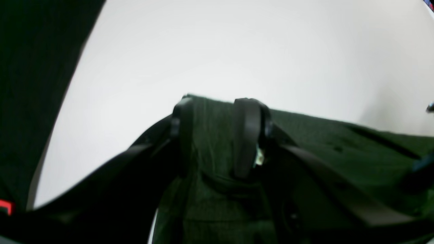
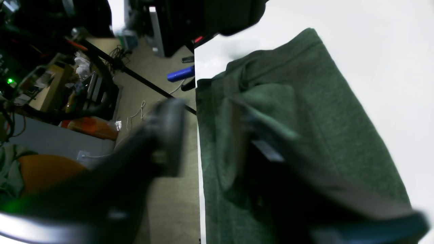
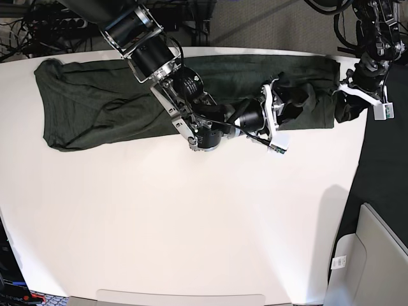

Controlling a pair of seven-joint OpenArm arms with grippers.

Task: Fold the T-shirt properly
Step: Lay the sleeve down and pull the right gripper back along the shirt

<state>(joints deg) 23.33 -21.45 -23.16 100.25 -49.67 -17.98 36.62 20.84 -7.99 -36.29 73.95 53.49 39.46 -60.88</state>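
Observation:
The dark olive T-shirt (image 3: 115, 95) is stretched in a long band along the far side of the white table (image 3: 191, 223). My right gripper (image 3: 275, 120) reaches across it near its right part. In the right wrist view the right gripper (image 2: 205, 105) is open, one blurred finger (image 2: 169, 135) past the table edge over the floor, the other over the T-shirt (image 2: 322, 112). My left gripper (image 3: 349, 102) is at the shirt's right end by the table corner. In the left wrist view the left gripper (image 1: 215, 112) is partly open above the T-shirt (image 1: 339, 142).
The shirt lies right along the table's edge (image 2: 198, 162), with floor, cables and a blue object (image 2: 181, 73) beyond it. A grey panel (image 3: 376, 255) stands off the table's right side. Dark equipment crowds the far edge.

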